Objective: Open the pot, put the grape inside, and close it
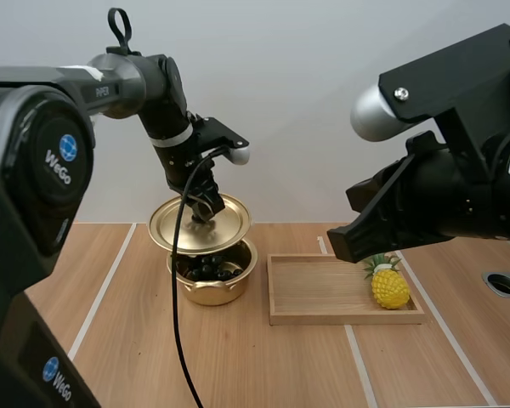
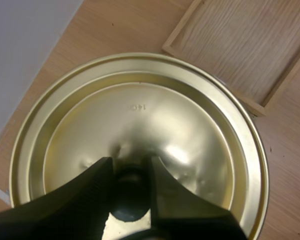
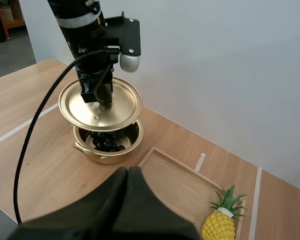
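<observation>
From the high view, a round gold-coloured metal pot (image 1: 212,276) stands open on the pale wooden worktop (image 1: 263,365), towards its far edge. A bunch of dark, glossy grapes (image 1: 206,269) lies inside it. Just above its mouth hangs the shallow, round gold metal lid (image 1: 195,228), slightly tilted. My left arm reaches in from the left and bends down over it. The left gripper (image 1: 206,206) points downward and is clamped on the knob at the lid's centre. Just to the right of the pot lies a flat rectangular wooden tray (image 1: 323,293). A yellow toy pineapple (image 1: 389,286) with a green crown stands at the tray's right end. My right arm hangs above the tray, and the right gripper (image 1: 338,246) points down and leftward, clear of everything.

In the left wrist view, the two black fingers (image 2: 95,177) of the left gripper (image 2: 130,170) pinch the dark knob between them. The lid (image 2: 140,110) shows smooth, shiny rings. A corner of the tray (image 2: 250,55) lies beyond it.

In the right wrist view, the right gripper (image 3: 127,174) has its fingers pressed together as one dark wedge, holding nothing. It is above the near edge of the tray (image 3: 182,182), with the pineapple (image 3: 221,222) nearby. Farther off, the left gripper (image 3: 96,94) is at the lid (image 3: 102,107) over the pot (image 3: 110,152), with the grapes (image 3: 105,143) inside.
</observation>
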You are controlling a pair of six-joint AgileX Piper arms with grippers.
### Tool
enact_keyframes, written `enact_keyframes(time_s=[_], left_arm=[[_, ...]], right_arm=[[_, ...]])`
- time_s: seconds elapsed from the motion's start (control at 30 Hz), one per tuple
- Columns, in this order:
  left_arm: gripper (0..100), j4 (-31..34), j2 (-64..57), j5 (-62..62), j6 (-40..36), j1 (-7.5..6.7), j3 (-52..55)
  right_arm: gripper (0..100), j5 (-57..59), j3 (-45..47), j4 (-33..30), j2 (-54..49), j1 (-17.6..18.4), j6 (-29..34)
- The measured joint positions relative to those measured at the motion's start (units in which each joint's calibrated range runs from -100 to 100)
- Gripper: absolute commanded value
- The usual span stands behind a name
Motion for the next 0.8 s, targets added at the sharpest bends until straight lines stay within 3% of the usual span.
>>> enact_keyframes(time_s=[0.8], left_arm=[[0, -3.0, 11.4, -4.4, 2.0, 0.00, 0.0]], right_arm=[[0, 0.0, 0.0, 0.1, 0.0, 0.0, 0.0]])
